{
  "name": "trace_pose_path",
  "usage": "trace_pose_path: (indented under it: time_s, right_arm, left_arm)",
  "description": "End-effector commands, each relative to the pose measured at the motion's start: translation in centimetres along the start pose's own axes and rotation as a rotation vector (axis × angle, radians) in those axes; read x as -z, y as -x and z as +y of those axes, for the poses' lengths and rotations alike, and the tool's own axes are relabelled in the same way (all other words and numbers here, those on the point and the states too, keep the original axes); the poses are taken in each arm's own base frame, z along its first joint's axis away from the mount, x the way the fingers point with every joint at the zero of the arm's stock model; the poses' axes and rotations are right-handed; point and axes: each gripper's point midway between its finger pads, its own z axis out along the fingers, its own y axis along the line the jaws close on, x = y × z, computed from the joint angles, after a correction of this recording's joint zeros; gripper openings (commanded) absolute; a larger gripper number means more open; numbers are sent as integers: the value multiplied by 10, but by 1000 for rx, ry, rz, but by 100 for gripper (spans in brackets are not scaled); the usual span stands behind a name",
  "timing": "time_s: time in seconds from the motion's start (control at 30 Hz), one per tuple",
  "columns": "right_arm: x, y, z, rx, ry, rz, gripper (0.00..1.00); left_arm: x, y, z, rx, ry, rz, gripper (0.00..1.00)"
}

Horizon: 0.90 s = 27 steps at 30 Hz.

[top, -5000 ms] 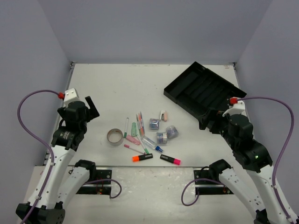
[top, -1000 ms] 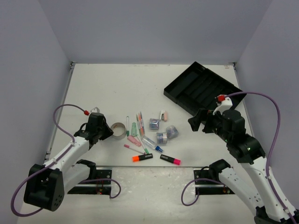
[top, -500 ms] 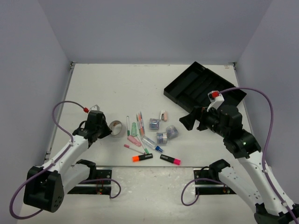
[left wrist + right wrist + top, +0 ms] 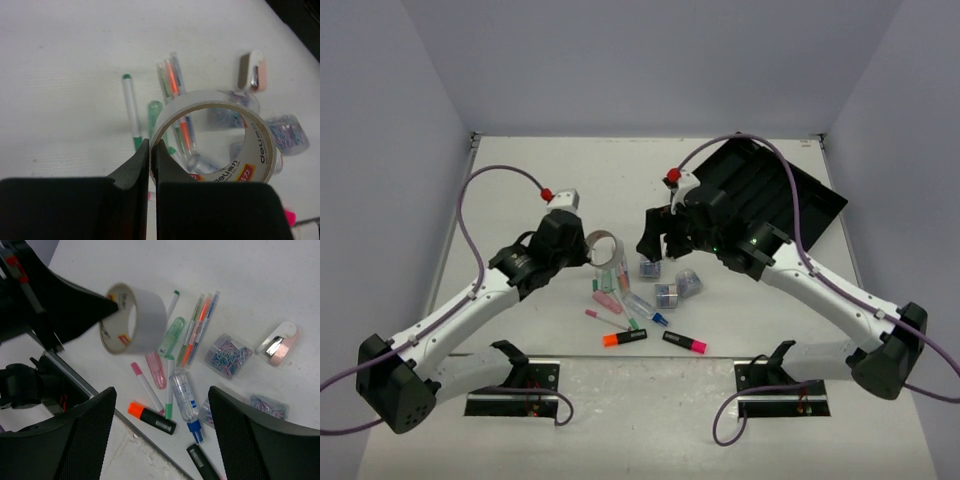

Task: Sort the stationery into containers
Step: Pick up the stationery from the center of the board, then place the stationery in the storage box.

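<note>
tape ring (image 4: pixel 258 150), wall clamped between left jaws

- We find the tray (image 4: pixel 740 175) at the far right of the table (image 4: pixel 540 180), well apart from the loose items.
- The pens (image 4: pixel 618 270) lie mid-table, with the cubes (image 4: pixel 666 295) just to their right.
- Two highlighters (image 4: pixel 625 339) lie nearest the arm bases, in front of both.
- The tape ring (image 4: pixel 604 246) stands on edge in the left gripper (image 4: pixel 586 252), over the pens' left side.
- The right gripper (image 4: pixel 653 243) hangs over the farthest cube, between pile and tray.
</note>
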Motion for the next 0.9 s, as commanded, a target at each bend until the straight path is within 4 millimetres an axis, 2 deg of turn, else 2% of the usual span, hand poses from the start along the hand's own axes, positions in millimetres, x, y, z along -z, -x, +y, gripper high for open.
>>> trace_pose_path:
  time_s: [0.0,0.03,0.13,0.2,0.3,0.33,0.4,0.6,0.67,0.7,0.87]
  right_arm:
    - [-17,27,2,15,-109,-52,71]
    - [-24,29,2,17,-123,-45,66]
    - [-33,24,-11,29,-209,-24,55]
    - [-39,16,-16,38,-223,1,54]
    - [-45,8,-13,39,-203,29,51]
    - [-49,3,-11,43,-193,45,47]
    - [-56,-4,-10,52,-192,68,43]
    - [-64,-11,-8,51,-179,86,42]
    - [-67,-12,-7,58,-177,91,38]
    - [-69,-14,-9,63,-187,99,33]
    - [-79,-24,-23,78,-254,124,24]
  left_arm:
    - [0,3,-32,-116,-3,-25,0]
    - [1,3,-44,-120,-41,-32,0]
    - [2,4,-61,-104,-103,-40,0]
    - [3,5,-67,-96,-127,-42,0]
    - [4,6,-75,-91,-169,-46,0]
    - [4,6,-79,-86,-187,-48,0]
    - [2,6,-82,-81,-192,-48,0]
    - [-6,2,-85,-90,-183,-25,0]
    - [-6,1,-85,-87,-182,-23,0]
    - [-5,2,-85,-85,-182,-26,0]
    - [3,13,-86,-49,-182,-55,0]
